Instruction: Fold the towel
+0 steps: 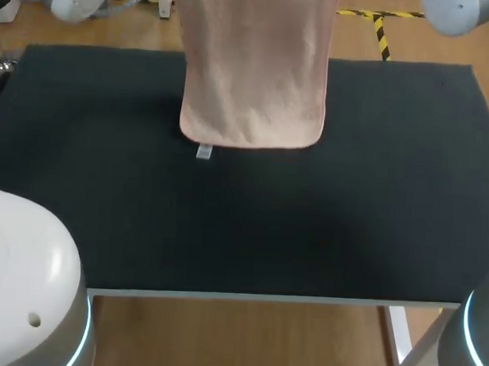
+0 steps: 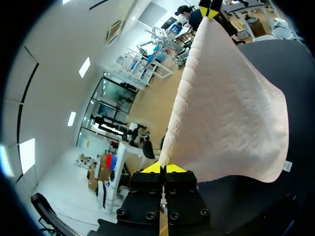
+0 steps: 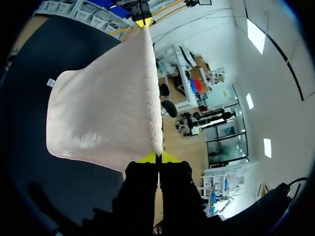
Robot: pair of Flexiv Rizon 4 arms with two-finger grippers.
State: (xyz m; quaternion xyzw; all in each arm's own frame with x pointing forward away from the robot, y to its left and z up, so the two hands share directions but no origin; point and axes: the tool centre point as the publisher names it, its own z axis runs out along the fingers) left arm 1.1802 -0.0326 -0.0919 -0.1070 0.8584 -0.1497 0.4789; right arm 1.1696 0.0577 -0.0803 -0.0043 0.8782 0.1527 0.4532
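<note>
My left gripper point(image 2: 163, 168) and right gripper point(image 3: 156, 158) each pinch a top corner of the towel point(image 1: 254, 77). It hangs stretched between them over the far side of the table point(image 1: 324, 228), with its tag point(image 1: 203, 152) at the bottom hem. I'd hold both corners level and taut, and lay the hem down first so the fold lands square.

So the towel point(image 1: 254, 69) hangs over the far middle of the table point(image 1: 308, 227), with the left gripper point(image 2: 163, 167) pinching its left top corner and the right gripper point(image 3: 157, 158) its right one (one per side). Its tag point(image 1: 203, 152) dangles at the bottom left corner.
</note>
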